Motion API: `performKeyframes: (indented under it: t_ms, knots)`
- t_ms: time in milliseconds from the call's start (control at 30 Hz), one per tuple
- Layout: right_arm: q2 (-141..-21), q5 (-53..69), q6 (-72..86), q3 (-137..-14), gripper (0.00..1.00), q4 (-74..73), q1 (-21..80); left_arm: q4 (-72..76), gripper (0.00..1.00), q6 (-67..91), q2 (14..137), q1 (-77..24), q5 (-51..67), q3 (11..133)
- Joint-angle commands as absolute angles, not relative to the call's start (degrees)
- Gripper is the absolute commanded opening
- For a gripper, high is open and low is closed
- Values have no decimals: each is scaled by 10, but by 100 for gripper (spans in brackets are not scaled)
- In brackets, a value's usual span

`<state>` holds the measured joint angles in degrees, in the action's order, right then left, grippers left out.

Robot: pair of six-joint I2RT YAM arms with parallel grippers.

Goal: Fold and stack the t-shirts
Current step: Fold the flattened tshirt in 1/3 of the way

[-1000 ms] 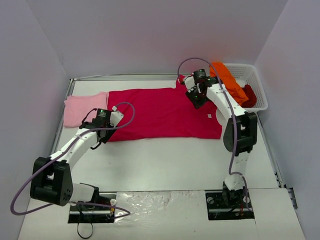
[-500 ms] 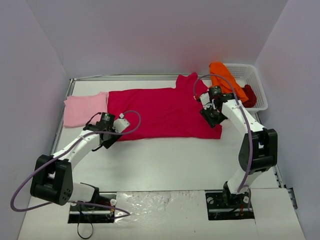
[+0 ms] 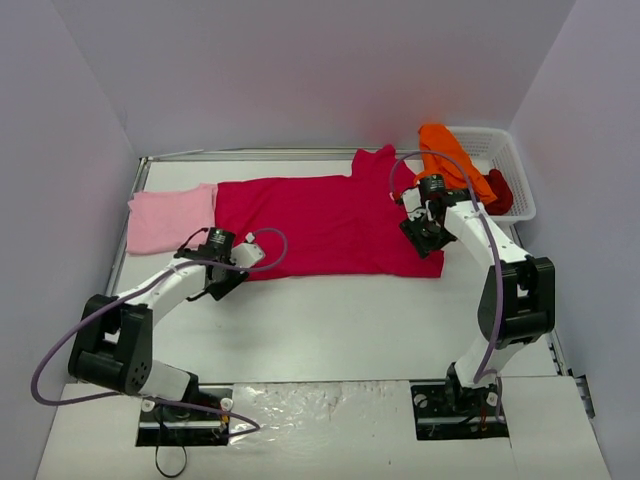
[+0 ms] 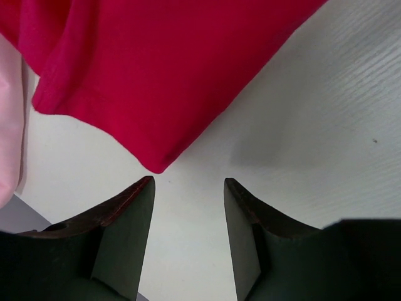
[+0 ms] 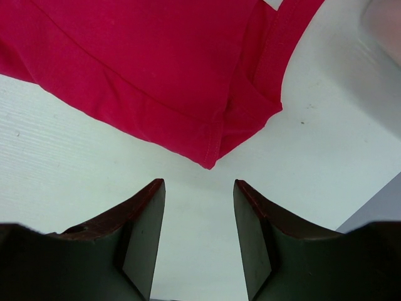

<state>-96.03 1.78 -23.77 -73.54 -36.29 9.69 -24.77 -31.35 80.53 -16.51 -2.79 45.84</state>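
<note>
While the crimson t-shirt (image 3: 320, 225) lay spread flat, left gripper (image 4: 188, 183) parted, empty, just short of one hem corner, right gripper (image 5: 199, 183) likewise at another

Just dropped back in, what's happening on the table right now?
The crimson shirt lies spread flat on the table. Both arms are poised at its near corners, left gripper at the left corner, right gripper at the right, jaws open and holding nothing. A pink shirt lies at the left end; the orange shirt and dark red shirt are in the basket.
</note>
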Motion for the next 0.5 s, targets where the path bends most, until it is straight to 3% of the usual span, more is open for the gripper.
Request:
performKeyframes:
  t_ms: [0,333,400,467]
  knots:
    - [-937,26,-227,-736,44,-374,91,-224,47,-331,829,-169,-32,456]
    - [-937,29,-223,-728,45,-375,92,-154,46,-345,900,-167,-82,458]
    - [-934,29,-223,-726,45,-375,92,-153,40,-344,915,-167,-91,463]
    - [-931,28,-224,-722,45,-376,92,-154,24,-340,932,-167,-99,471]
